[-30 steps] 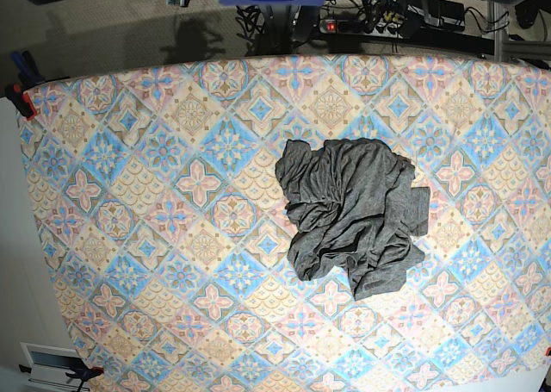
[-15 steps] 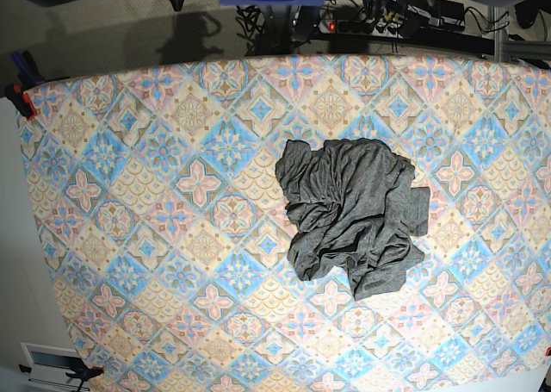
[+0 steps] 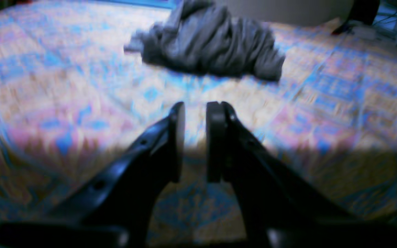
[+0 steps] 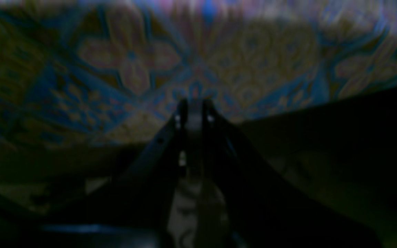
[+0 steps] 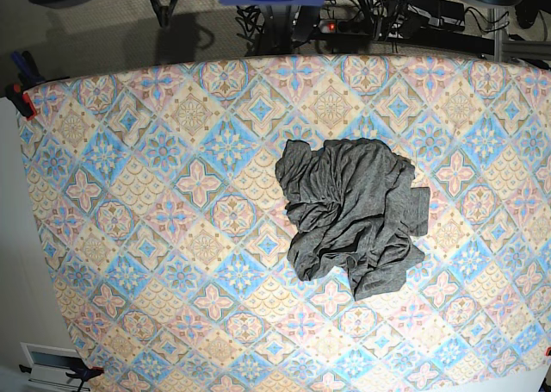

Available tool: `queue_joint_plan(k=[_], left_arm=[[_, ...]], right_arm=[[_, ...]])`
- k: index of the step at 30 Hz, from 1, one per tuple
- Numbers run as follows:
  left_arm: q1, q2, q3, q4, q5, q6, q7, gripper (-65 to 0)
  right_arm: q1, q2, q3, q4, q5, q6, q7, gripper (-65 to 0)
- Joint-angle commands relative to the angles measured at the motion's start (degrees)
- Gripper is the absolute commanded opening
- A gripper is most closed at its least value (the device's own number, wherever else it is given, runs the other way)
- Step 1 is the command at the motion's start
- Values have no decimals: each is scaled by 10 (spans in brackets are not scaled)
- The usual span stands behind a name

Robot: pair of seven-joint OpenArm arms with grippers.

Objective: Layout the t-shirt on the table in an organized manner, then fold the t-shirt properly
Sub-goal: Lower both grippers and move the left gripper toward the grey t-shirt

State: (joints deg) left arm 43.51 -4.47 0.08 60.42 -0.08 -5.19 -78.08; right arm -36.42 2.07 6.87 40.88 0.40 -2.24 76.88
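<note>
**Spotter:** What do you have closest to the cameras?

**Operator:** On my left wrist view, the left gripper (image 3: pixel 195 141) fills the bottom half. Its pads (image 3: pixel 177 137) stand a narrow slot apart with only the patterned cloth showing through the gap, so it holds nothing. I read that small gap as a readying posture for a pinch on thin fabric, though that is my judgement.

**Spotter:** And the other arm?

**Operator:** The right gripper (image 4: pixel 194 113) is pressed closed, pad against pad, empty. Its view is dark and blurred; I see only the table's edge and the floor beyond it, no garment at all. I take it to be moving near the edge, out of the way.

**Spotter:** Where is the shirt from the left fingers?

**Operator:** Well apart, out at about twelve o'clock, a touch toward one. The t-shirt (image 3: pixel 212 48) lies across the far part of the table (image 3: pixel 64 86), with bare cloth between it and the fingertips.

**Spotter:** How does it sit overall?

**Operator:** From the base view the t-shirt (image 5: pixel 353 220) is a crumpled heap, right of the table's centre, roughly at three o'clock from the middle. Folds overlap, and I cannot pick out a sleeve or the collar with confidence. Neither arm reaches over the table (image 5: pixel 129 194) in that view. Layout is not yet begun, I judge.
</note>
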Motion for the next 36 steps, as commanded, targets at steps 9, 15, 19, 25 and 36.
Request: queue_joint_plan(k=[9,15,19,25,36], left_arm=[[58,-1,1,169,-1,0,9,-524],[73,-3,1,320,-4,0,168,-523],[74,-3,0,414,-5,0,282,-523],[67,-3,-2,524,-5,0,486,-523],[10,-16,-31,565,-5,-2,690,-523]], right_arm=[[-43,0,84,147,-1,-3,16,-650],[-72,0,87,261,-2,-2,-44,-589],[-92,-1,85,356,-2,-2,-104,-535],[-96,-1,85,452,-2,-1,-207,-517],[-96,0,85,608,-2,2,-479,-502]])
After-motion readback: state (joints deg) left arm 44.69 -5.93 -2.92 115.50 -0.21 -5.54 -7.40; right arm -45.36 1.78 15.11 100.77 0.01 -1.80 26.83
